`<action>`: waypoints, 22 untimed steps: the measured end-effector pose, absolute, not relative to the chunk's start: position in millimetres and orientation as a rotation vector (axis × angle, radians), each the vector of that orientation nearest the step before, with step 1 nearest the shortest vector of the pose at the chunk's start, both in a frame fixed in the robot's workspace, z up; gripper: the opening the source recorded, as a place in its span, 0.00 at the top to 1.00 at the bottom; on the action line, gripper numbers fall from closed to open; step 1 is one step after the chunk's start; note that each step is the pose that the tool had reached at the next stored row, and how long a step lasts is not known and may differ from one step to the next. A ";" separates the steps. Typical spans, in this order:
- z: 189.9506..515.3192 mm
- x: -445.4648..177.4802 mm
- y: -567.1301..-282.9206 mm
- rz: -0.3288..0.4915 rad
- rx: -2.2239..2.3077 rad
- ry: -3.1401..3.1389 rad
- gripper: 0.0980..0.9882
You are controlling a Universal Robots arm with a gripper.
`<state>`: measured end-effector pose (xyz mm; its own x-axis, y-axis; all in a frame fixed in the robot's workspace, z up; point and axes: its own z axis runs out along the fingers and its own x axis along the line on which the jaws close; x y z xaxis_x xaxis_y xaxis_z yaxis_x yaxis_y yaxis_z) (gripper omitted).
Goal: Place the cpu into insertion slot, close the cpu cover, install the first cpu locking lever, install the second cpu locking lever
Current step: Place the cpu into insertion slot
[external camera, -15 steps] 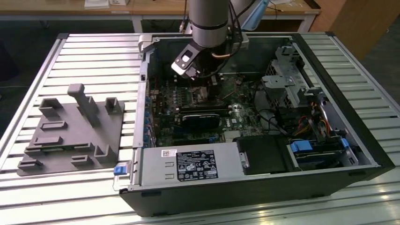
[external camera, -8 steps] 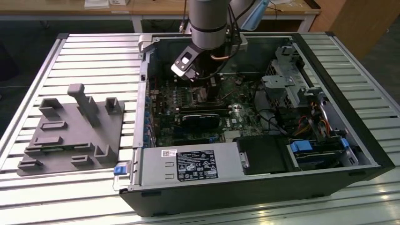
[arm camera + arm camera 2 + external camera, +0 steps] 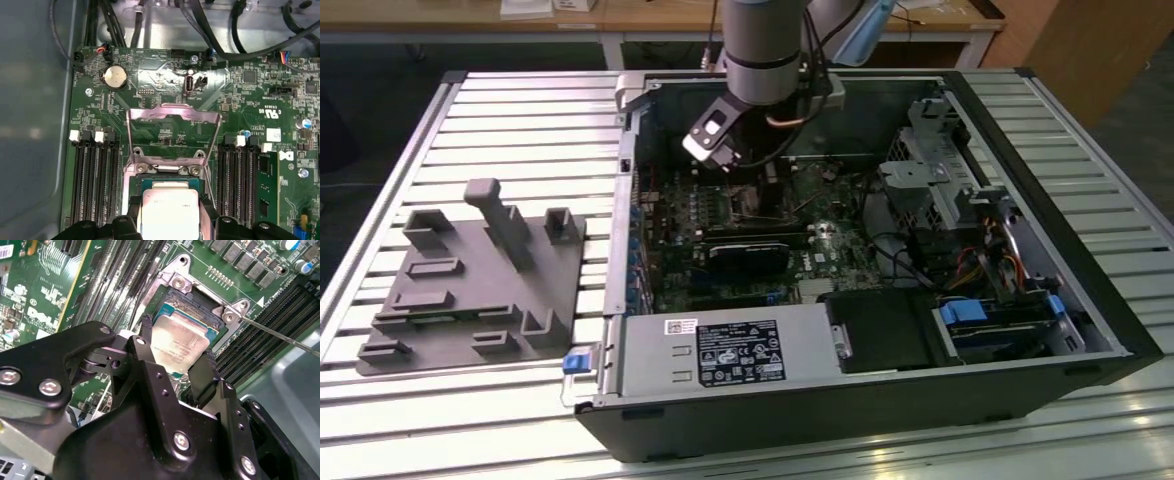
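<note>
we see even, fairly bright light from above in the exterior view: the ribbed silvery metal table (image 3: 520, 110) shines in pale bands, while the inside of the open black computer case (image 3: 854, 420) lies in shade. in the first wrist view the thin silvery hinged cpu cover (image 3: 172, 117) glares softly. in the second wrist view the pale silvery-grey square cpu (image 3: 180, 347) reflects light, and the black gripper (image 3: 176, 340) stays dark with small highlights on its screws.
</note>
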<state>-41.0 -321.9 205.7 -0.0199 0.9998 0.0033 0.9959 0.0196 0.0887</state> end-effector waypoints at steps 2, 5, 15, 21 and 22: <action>204.8 -41.5 -321.7 0.100 2.176 2.179 0.50; 203.1 -41.7 -321.6 0.099 2.210 2.143 0.50; 195.8 -42.5 -319.2 0.098 2.232 2.119 0.50; 193.7 -43.6 -319.1 0.098 2.223 2.129 0.50; 193.5 -43.8 -319.1 0.098 2.223 2.129 0.50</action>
